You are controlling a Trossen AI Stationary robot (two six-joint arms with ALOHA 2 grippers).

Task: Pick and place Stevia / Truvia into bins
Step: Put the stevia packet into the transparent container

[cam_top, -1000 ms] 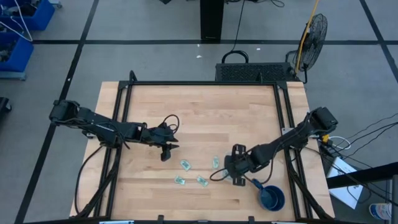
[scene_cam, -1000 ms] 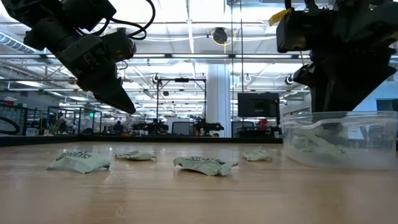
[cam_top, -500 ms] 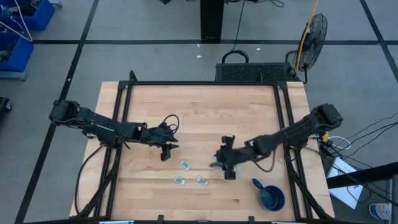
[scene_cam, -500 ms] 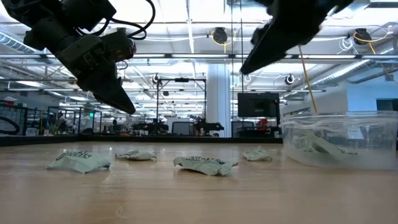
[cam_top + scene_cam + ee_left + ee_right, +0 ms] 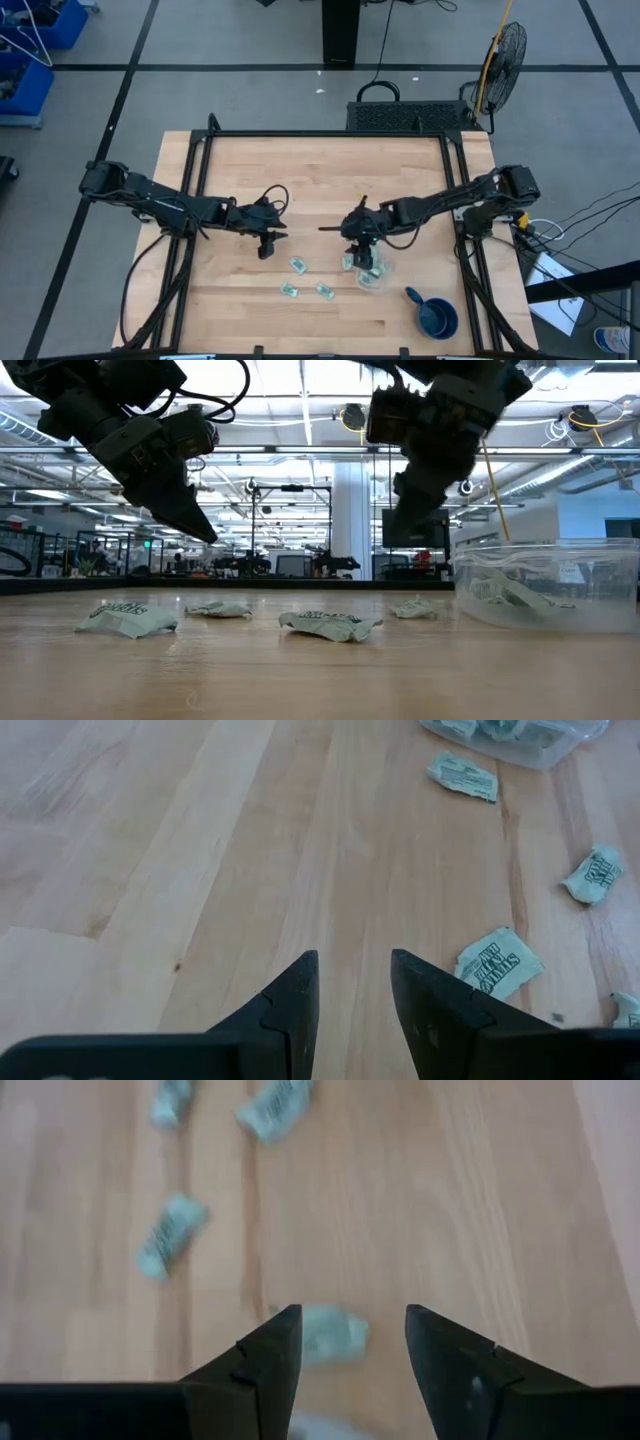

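Hovering over a loose packet beside the bin, jaws spread and empty.

The right gripper (image 5: 358,243) hangs above the packet (image 5: 332,1332) lying just beside the clear container (image 5: 370,273), which already holds several. Three more packets (image 5: 298,265) lie farther toward the table's left edge, nearer the left gripper (image 5: 267,240), which waits above bare table (image 5: 320,170) with fingers parted. Open wood surrounds the packets, so a straight descent looks unobstructed.

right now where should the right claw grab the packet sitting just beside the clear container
Come straight down on that packet with the open right claw and pinch across its short width at the middle. It lies flat and crumpled on the wood beside the container, so only its raised edges offer a grip.
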